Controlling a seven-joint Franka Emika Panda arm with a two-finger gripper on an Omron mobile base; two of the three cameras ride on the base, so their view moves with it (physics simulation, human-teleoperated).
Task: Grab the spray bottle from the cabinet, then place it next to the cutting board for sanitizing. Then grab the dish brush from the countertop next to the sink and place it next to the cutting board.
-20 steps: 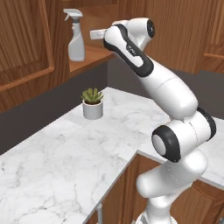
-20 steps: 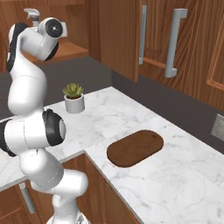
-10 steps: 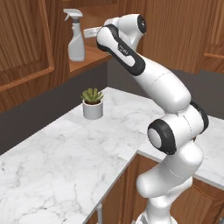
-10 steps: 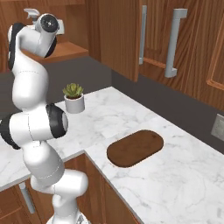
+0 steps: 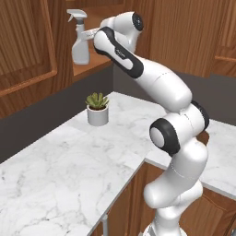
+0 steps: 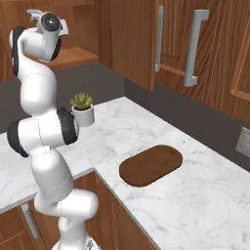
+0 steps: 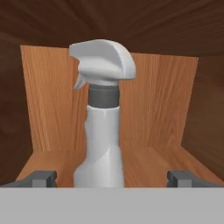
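My gripper (image 7: 111, 177) is spread wide, nothing in it, finger tips either side of the spray bottle (image 7: 103, 118) with clear air to both walls. Not touching yet.

Bottle stands upright on the cabinet (image 7: 157, 105) shelf, centred in front of the back panel, trigger head turned to the left of the hand view. From the left base view the spray bottle (image 5: 80, 39) sits at the front edge of the shelf, my wrist just beside it.

Handling guess: small, opaque white plastic, likely light and near empty. Smooth walls, so slippery. Body may flex under a hard squeeze. Tall with a narrow neck, so a nudge before closing could tip it back into the cabinet.

Where to grip: the upper body just below the dark collar, where it narrows. Stay off the trigger head. Close square across it, then draw straight out clear of the shelf.

Relative to the bottle: plant pot (image 5: 97, 115) on the tabletop (image 5: 69, 175) below it, cutting board (image 6: 151, 165) well away along the tabletop (image 6: 205, 195).
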